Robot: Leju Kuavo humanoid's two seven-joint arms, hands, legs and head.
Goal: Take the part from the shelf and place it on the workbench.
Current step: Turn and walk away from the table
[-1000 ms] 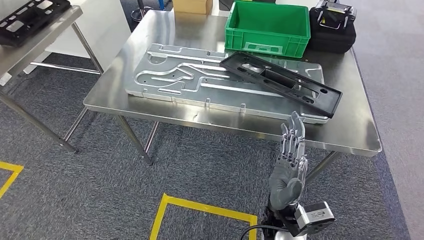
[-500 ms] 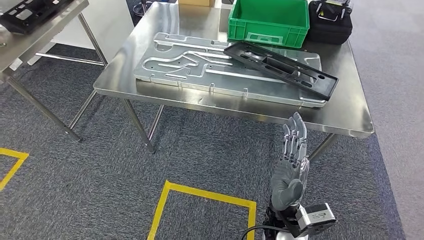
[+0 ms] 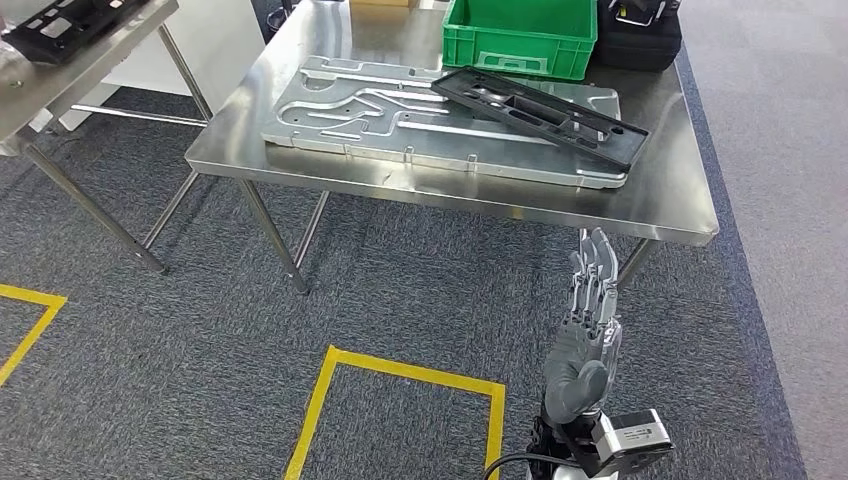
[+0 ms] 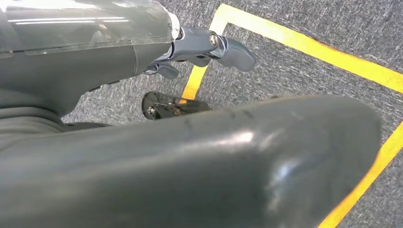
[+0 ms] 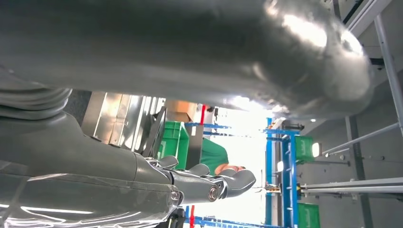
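Fingers straight and apart, my right hand (image 3: 588, 320) holds nothing, raised below the workbench (image 3: 660, 205) edge, my left hand's (image 4: 209, 47) state I can't tell, and the black part (image 3: 540, 115) lies on the grooved metal plate (image 3: 350, 115) by the green bin (image 3: 520, 35).

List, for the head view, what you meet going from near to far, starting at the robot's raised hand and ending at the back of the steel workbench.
Right hand → workbench front edge → silver grooved plate with the black part lying across it → green crate.
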